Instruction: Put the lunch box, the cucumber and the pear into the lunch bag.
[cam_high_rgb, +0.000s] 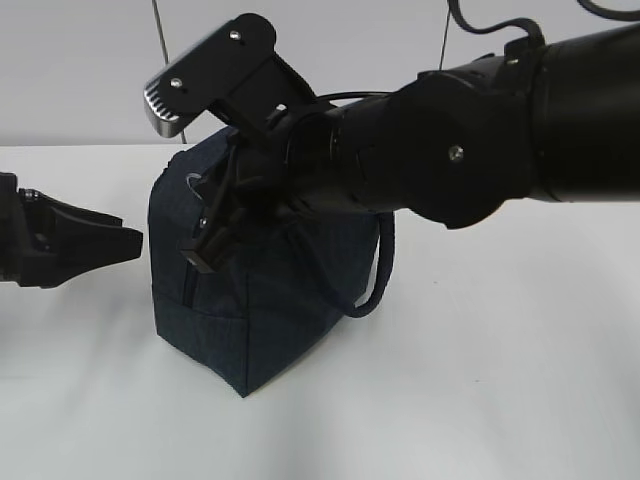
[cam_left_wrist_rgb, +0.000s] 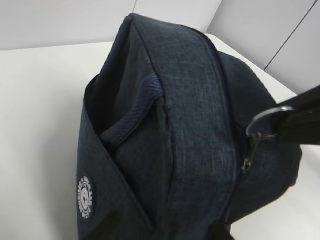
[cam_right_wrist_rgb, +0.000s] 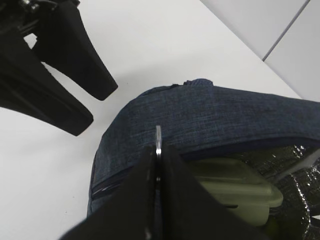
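The dark navy fabric lunch bag (cam_high_rgb: 265, 290) is sitting upright on the white table (cam_high_rgb: 500, 400), and nothing else is placed around it. The right gripper (cam_right_wrist_rgb: 157, 165), reaching in from above the bag, is pinching the metal ring zipper pull (cam_right_wrist_rgb: 158, 140) between closed jaws, probably to run the zipper along the bag's top seam. Inside the bag's opening, against the silver foil lining (cam_right_wrist_rgb: 300, 165), the sage-green lidded lunch box (cam_right_wrist_rgb: 235, 190) is already lying. The left gripper (cam_high_rgb: 125, 243) is waiting just beside the bag's end, jaws half open and empty, likely ready to brace the fabric. The cucumber and pear are not showing.
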